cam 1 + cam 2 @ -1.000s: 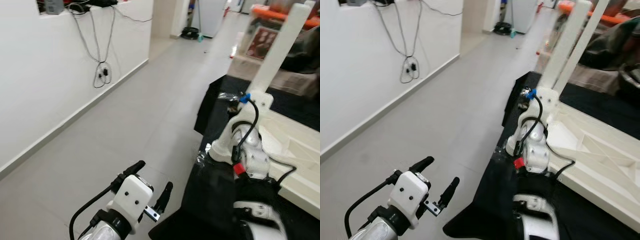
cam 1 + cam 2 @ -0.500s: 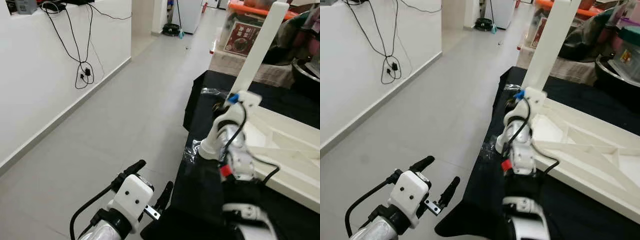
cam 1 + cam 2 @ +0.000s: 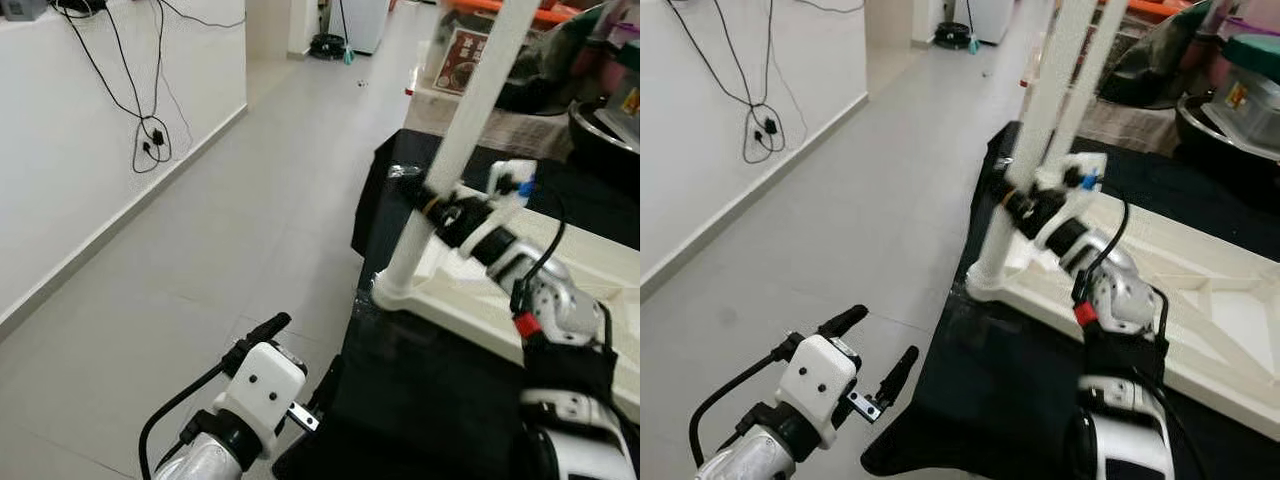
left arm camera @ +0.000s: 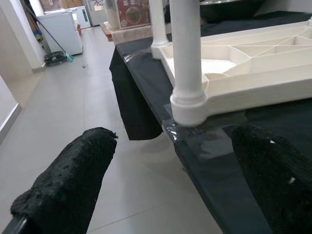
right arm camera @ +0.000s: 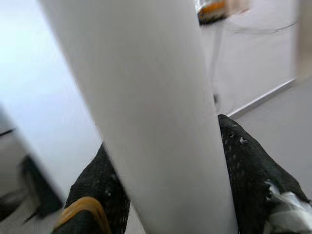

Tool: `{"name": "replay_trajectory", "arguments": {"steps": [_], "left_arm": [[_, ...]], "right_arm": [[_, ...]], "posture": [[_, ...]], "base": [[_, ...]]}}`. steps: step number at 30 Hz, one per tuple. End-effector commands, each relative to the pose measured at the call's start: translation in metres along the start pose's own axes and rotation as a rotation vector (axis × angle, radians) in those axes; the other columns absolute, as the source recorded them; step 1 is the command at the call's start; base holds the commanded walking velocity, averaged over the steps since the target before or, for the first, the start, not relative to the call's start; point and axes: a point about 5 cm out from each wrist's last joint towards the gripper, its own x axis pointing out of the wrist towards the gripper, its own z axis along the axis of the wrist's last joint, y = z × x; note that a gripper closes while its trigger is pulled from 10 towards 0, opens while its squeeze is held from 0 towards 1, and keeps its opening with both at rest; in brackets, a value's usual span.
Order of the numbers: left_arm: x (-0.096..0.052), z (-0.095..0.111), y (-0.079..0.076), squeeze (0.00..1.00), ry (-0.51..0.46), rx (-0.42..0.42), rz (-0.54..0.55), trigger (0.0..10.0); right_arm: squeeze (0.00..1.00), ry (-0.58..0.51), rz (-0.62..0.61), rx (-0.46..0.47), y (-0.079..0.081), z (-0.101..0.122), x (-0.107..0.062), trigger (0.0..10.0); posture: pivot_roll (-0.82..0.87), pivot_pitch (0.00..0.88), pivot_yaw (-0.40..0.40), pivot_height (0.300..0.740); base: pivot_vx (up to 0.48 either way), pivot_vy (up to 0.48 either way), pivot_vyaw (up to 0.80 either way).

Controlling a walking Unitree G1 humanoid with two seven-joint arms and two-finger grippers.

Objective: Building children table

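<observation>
One leg (image 3: 447, 180) is seated upright in the top's (image 3: 560, 290) corner (upside down on black cloth), gripped by right gripper (image 3: 440, 205); left gripper (image 3: 305, 385) idles, spread. More legs probably remain.

The upturned table top (image 3: 560, 290) is lying on the cloth-covered surface (image 3: 430, 390) at the robot's right, with bare floor (image 3: 230, 250) stretching away on the left to the wall (image 3: 60, 150). A table leg (image 3: 455, 170) is standing upright at the top's near left corner, and the right gripper (image 3: 437, 203) is sitting around it partway up. The left gripper (image 3: 300, 365) is held level a little above table height, just beside the cloth's edge.
</observation>
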Motion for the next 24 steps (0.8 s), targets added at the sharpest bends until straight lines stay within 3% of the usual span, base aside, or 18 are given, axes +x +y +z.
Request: {"name": "replay_trajectory", "arguments": {"steps": [1,5,7,9,11,12,13,14,15,16,17,18,19,20,21,22,24], "left_arm": [[0.0,-0.003,-0.003,0.0,0.01,-0.01,-0.01,10.0],[0.0,-0.002,-0.002,0.0,0.009,-0.01,-0.011,10.0],[0.0,-0.003,-0.002,0.0,0.01,-0.011,-0.011,10.0],[-0.001,-0.003,-0.003,0.0,0.01,-0.01,-0.01,10.0],[-0.001,-0.003,-0.003,0.0,0.01,-0.01,-0.01,10.0],[-0.001,-0.003,-0.003,0.0,0.01,-0.01,-0.01,10.0],[-0.001,-0.003,-0.003,0.0,0.01,-0.01,-0.01,10.0],[-0.001,-0.002,-0.003,0.0,0.01,-0.01,-0.011,10.0],[-0.001,-0.002,-0.003,0.0,0.01,-0.01,-0.011,10.0],[-0.001,-0.002,-0.002,0.0,0.01,-0.01,-0.011,10.0],[-0.001,-0.003,-0.002,0.0,0.011,-0.011,-0.012,10.0],[-0.001,-0.003,-0.002,0.0,0.011,-0.011,-0.012,10.0],[-0.001,-0.003,-0.002,0.0,0.013,-0.012,-0.013,10.0],[-0.001,-0.003,-0.002,0.0,0.013,-0.012,-0.013,10.0],[0.0,-0.004,-0.002,0.0,0.014,-0.012,-0.015,10.0],[0.0,-0.004,-0.003,0.0,0.014,-0.013,-0.016,10.0],[0.0,-0.004,-0.003,0.0,0.013,-0.011,-0.019,10.0]], "right_arm": [[0.0,0.085,0.192,0.027,0.021,-0.017,0.013,10.0],[0.0,0.166,0.268,-0.019,0.025,-0.03,0.02,10.0],[0.0,0.192,0.22,-0.078,0.018,-0.038,0.031,0.0],[0.0,0.148,0.034,-0.107,0.004,-0.035,0.04,0.0],[0.0,0.148,0.034,-0.107,0.004,-0.035,0.04,0.0],[0.0,0.11,-0.101,-0.122,-0.003,-0.031,0.041,0.0],[0.0,0.11,-0.101,-0.122,-0.003,-0.031,0.041,0.0],[0.0,0.061,-0.304,-0.129,-0.014,-0.025,0.039,0.0],[0.0,0.061,-0.304,-0.129,-0.014,-0.025,0.039,0.0],[0.0,0.035,-0.429,-0.129,-0.019,-0.02,0.034,0.0],[0.0,0.043,-0.671,-0.153,-0.03,-0.022,0.022,0.0],[0.0,0.043,-0.671,-0.153,-0.03,-0.022,0.022,0.0],[0.0,0.044,-1.009,-0.172,-0.036,-0.026,-0.001,0.0],[0.0,0.044,-1.009,-0.172,-0.036,-0.026,-0.001,0.0],[0.0,0.011,-1.178,-0.141,-0.034,-0.028,-0.013,0.0],[0.0,-0.017,-1.269,-0.114,-0.033,-0.029,-0.02,0.0],[0.0,-0.036,-1.341,-0.075,-0.025,-0.034,-0.022,0.0]], "posture": [[0.14,0.059,-0.118,0.74],[0.14,0.064,-0.115,0.74],[0.14,0.063,-0.115,0.74],[0.14,0.059,-0.117,0.74],[0.14,0.059,-0.117,0.74],[0.14,0.059,-0.117,0.74],[0.14,0.059,-0.117,0.74],[0.13,0.059,-0.116,0.74],[0.13,0.059,-0.116,0.74],[0.13,0.059,-0.116,0.74],[0.12,0.063,-0.113,0.74],[0.12,0.063,-0.113,0.74],[0.12,0.07,-0.104,0.74],[0.12,0.07,-0.104,0.74],[0.12,0.065,-0.106,0.74],[0.12,0.065,-0.105,0.74],[0.13,0.066,-0.109,0.74]], "base": [[0.0,0.0,0.0],[0.0,0.0,0.0],[0.0,0.0,0.0],[0.0,0.0,0.0],[0.0,0.0,0.0],[0.0,0.0,0.0],[0.0,0.0,0.0],[0.0,0.0,0.0],[0.0,0.0,0.0],[0.0,0.0,0.0],[0.0,0.0,0.0],[0.0,0.0,0.0],[0.0,0.0,0.0],[0.0,0.0,0.0],[0.0,0.0,0.0],[0.0,0.0,0.0],[0.0,0.0,0.0]]}}
